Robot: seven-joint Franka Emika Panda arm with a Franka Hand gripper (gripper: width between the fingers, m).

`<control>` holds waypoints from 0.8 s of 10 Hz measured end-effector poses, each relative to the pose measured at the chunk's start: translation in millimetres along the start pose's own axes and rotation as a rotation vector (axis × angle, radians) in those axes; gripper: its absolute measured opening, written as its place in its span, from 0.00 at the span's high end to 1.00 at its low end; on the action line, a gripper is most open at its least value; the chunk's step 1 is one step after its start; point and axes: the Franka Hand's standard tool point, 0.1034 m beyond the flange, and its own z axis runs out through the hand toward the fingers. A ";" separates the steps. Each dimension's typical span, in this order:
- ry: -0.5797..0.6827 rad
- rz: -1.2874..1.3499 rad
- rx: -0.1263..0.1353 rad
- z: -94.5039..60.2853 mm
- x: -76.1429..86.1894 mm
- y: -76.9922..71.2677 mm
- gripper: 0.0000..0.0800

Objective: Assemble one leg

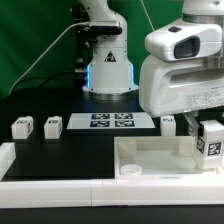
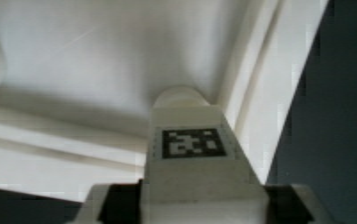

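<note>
The claw [image 2: 196, 201] is clamped on the leg [image 2: 191, 122]. In the wrist view the white post sits between the two fingers [image 2: 118, 206], pressed on either side. Its black-and-white square marker faces the camera, and its rounded far end points away toward the white tray-like panel [image 2: 86, 90]. That end lies close to the inner side of the panel's raised rim, near a corner; whether it touches the panel's floor cannot be told. Beyond the rim the dark tabletop [image 2: 344, 120] shows.

In the exterior view the leg [image 1: 211, 141] hangs upright under the arm's bulky white wrist [image 1: 180, 70]. It is at the exterior view's right, over the near right corner of the panel [image 1: 150, 160], marker toward the camera. The panel lies flat at the front of the black tabletop [image 1: 70, 150]. Behind it, near the middle, lies the marker board [image 1: 110, 122] with its four tags.

Just beside that board, on the exterior view's right, stands a loose leg [image 1: 168, 122]. A second loose leg [image 1: 52, 126] stands near the board on the exterior view's left, and a third loose leg [image 1: 22, 127] further out that way. A low white border [image 1: 8, 165] runs along the tabletop's left and front edges. The arm's base [image 1: 106, 70] rises at the back, glowing blue, before a green curtain [image 1: 30, 40]
</note>
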 end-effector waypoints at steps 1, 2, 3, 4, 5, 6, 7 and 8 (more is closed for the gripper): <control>0.000 0.040 0.000 0.0 0.0 -0.1 0.63; 0.000 0.151 0.001 0.1 -0.1 -1.0 0.63; 0.000 0.233 0.001 0.2 -0.1 -2.0 0.63; -0.001 0.389 0.000 0.5 -0.4 -5.1 0.63; -0.001 0.479 -0.001 0.5 -0.4 -5.4 0.63; -0.001 0.608 -0.003 0.5 -0.6 -5.7 0.63; -0.001 0.673 -0.003 0.5 -0.5 -5.8 0.63; -0.002 0.804 0.002 0.5 -0.4 -5.9 0.63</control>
